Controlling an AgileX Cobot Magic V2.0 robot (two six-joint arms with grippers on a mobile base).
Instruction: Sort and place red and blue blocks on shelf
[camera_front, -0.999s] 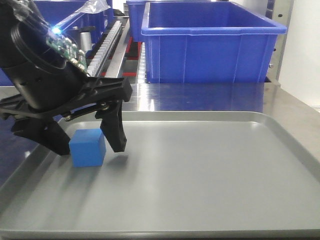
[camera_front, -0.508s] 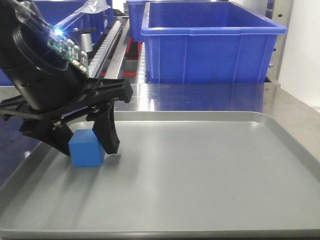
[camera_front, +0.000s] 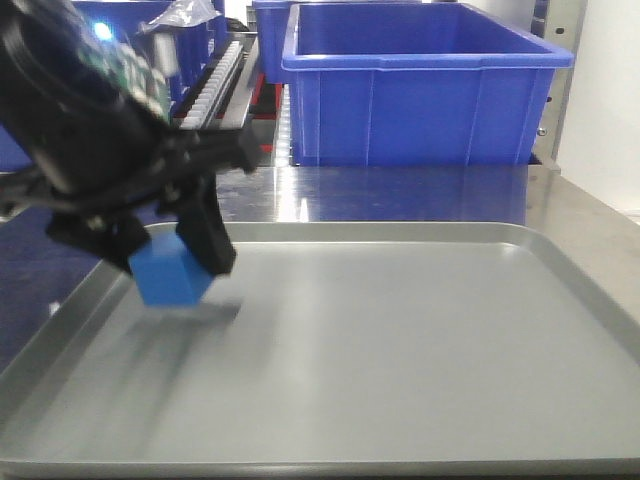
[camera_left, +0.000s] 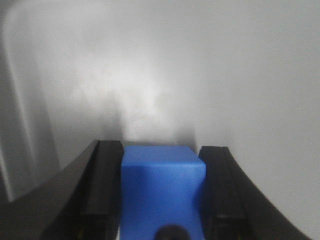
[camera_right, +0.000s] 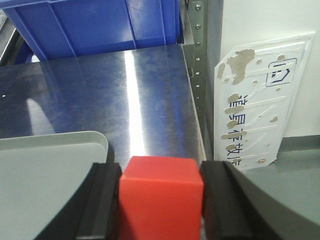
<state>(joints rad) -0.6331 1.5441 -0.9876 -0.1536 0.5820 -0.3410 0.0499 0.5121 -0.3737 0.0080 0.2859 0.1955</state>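
So the left claw (camera_front: 168, 262) is clamped on the blue block (camera_front: 172, 280), which sits between both fingers over the left part of the grey tray (camera_front: 420, 330), near its left rim. The block looks tilted, with a shadow under it, so I'd say it's just clear of the tray floor. That view is motion-blurred though, so I wouldn't swear to it.

The right claw (camera_right: 161, 200) is closed on the red block (camera_right: 161, 192), out of the front view.

My read is that both blocks are gripped and the step in hand is carrying them to the shelf (camera_front: 215, 80) beyond the tray's far edge. To do it well:
- lift straight up until the block clears the tray rim before swinging forward
- keep the squeeze steady, because a tilted cube can twist out
- mind the big blue bin (camera_front: 420, 100) behind the tray

The front view shows the whole tray and the left arm's position over it, but nothing of the right arm. The left wrist view shows both fingers flat against the blue cube's sides. Only the right wrist view shows the red block, plus the steel bench (camera_right: 100, 90) past the tray and a white sign (camera_right: 255, 115).
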